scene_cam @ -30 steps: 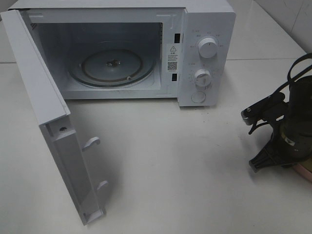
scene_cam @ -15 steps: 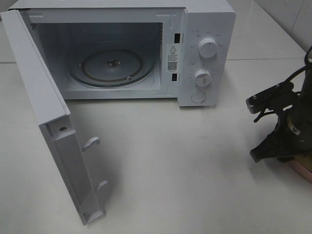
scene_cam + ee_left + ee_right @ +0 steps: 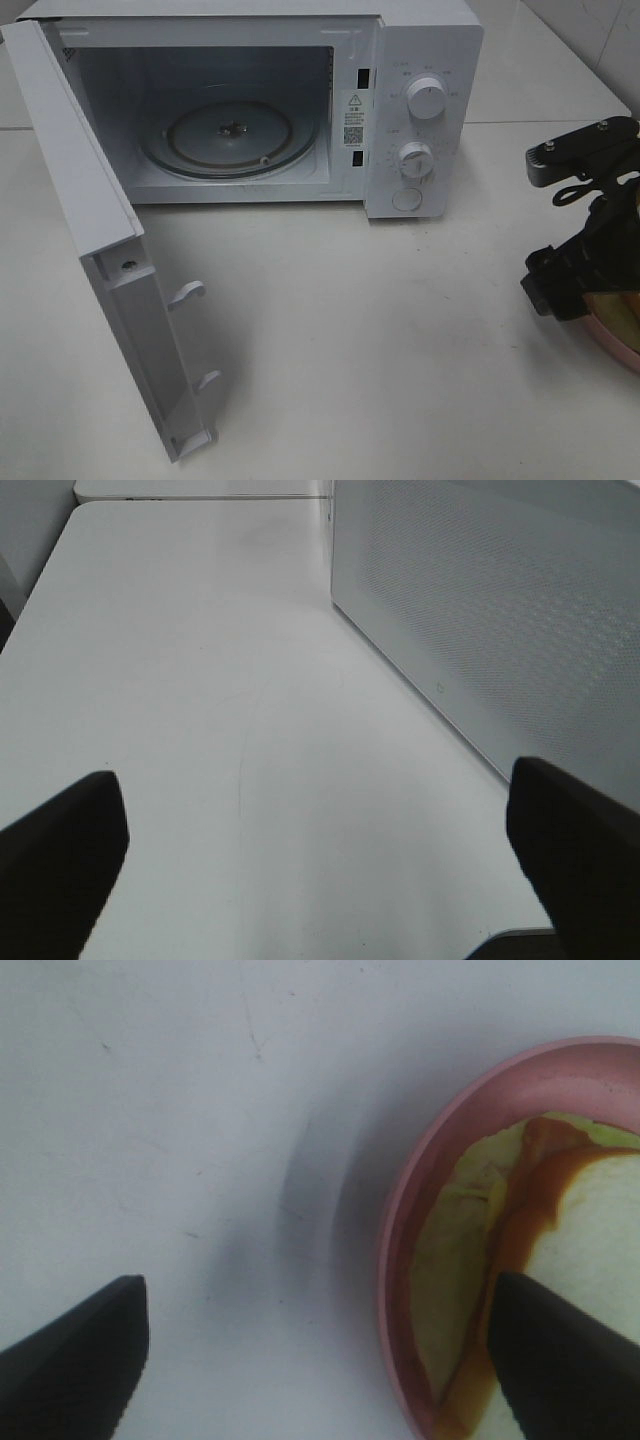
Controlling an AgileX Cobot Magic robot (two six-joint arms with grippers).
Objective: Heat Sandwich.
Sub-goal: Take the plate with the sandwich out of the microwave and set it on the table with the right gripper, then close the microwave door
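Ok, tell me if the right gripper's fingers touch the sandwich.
Cannot tell. In the right wrist view one of the fingers overlaps the sandwich, hiding any gap.

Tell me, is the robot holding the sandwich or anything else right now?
No, nothing is held. The right gripper is open above the pink plate with the sandwich; the left gripper is open over bare table.

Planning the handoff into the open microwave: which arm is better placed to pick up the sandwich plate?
Probably the right. Its open gripper hovers over the round pink plate holding the white-bread sandwich; the left gripper sees only table beside the microwave door.
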